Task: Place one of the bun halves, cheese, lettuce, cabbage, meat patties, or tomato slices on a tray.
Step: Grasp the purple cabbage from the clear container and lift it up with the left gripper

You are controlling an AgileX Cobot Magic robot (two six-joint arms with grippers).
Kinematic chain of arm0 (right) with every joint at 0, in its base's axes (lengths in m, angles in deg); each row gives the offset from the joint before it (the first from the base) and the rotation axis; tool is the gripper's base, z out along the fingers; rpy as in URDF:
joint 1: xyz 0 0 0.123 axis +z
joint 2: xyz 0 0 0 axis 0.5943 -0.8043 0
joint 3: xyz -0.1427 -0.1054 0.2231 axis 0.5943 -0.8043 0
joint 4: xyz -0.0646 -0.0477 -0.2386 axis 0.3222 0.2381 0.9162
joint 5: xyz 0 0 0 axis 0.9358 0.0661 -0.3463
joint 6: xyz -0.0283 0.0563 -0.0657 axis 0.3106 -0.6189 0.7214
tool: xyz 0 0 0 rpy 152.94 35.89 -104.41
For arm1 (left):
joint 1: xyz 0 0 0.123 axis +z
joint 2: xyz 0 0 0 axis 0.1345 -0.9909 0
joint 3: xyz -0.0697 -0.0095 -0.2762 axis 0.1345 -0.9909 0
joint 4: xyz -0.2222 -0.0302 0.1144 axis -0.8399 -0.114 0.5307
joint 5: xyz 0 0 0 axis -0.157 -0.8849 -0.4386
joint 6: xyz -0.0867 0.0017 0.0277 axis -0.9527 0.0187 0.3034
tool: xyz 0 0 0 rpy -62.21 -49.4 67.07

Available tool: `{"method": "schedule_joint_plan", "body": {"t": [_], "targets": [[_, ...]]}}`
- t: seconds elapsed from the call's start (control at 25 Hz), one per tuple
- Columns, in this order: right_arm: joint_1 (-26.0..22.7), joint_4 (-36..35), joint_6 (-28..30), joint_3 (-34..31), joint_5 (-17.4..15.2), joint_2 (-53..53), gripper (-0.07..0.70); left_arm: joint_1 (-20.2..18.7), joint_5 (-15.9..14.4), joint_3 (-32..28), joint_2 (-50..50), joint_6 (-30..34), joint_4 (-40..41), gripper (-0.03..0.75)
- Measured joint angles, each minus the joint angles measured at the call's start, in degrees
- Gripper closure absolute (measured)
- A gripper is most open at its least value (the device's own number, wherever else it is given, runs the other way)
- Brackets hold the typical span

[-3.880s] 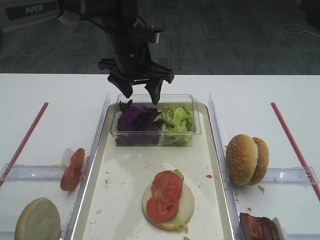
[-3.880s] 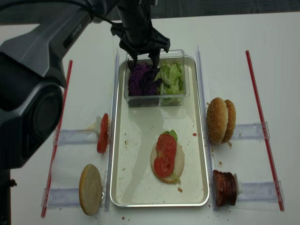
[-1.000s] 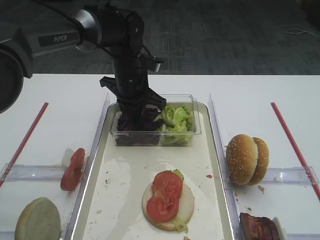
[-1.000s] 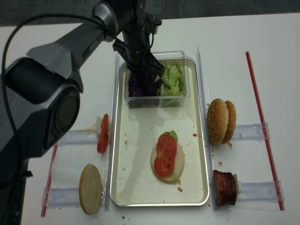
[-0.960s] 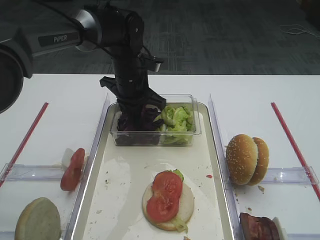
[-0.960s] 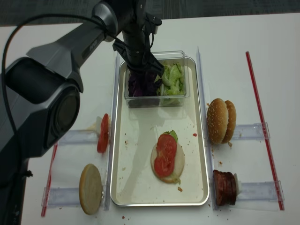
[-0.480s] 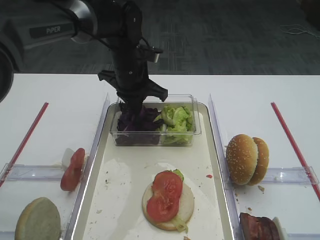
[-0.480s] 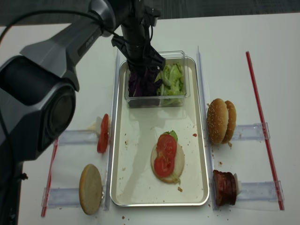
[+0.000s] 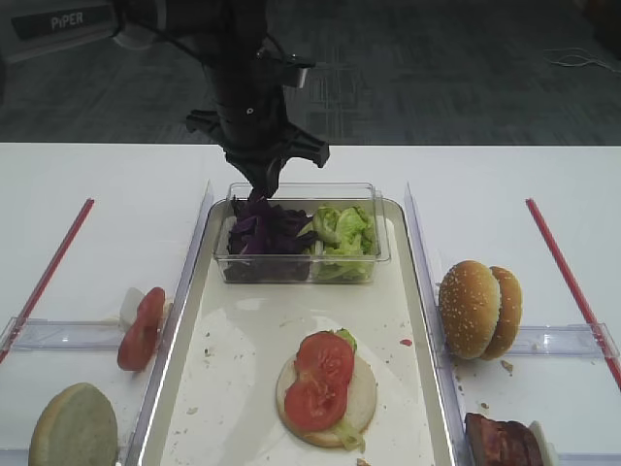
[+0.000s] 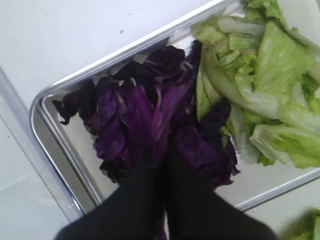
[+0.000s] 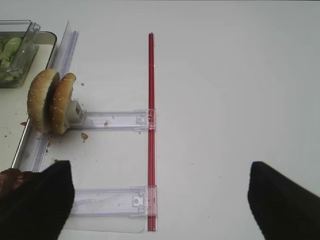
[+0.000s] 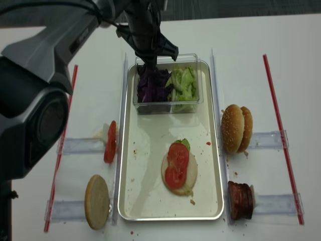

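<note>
The long tray [image 9: 184, 320] runs near to far down the middle of the table, its near end cut off in the first high view. At its far end sits a clear tub [image 9: 374, 254] holding cabbage [image 9: 260, 231] on the left and lettuce [image 9: 344, 229] on the right. The left gripper [image 9: 262, 184] hangs just above the tub, fingers pressed together on a strip of cabbage. Near the tray's near end, tomato slices [image 9: 318, 377] largely hide a pale bun half [image 9: 361, 400]. The right gripper [image 11: 155, 200] shows only dark, blurred fingertips; it is open and empty.
</note>
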Motion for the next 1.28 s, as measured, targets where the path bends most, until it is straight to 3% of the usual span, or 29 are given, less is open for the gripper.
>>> {"method": "schedule_joint_plan", "body": {"t": [1.28], "targets": [[0.0, 0.0, 0.1, 0.0, 0.0, 0.0, -0.061, 0.0, -0.1, -1.1, 4.0, 0.0, -1.4, 0.716]]}}
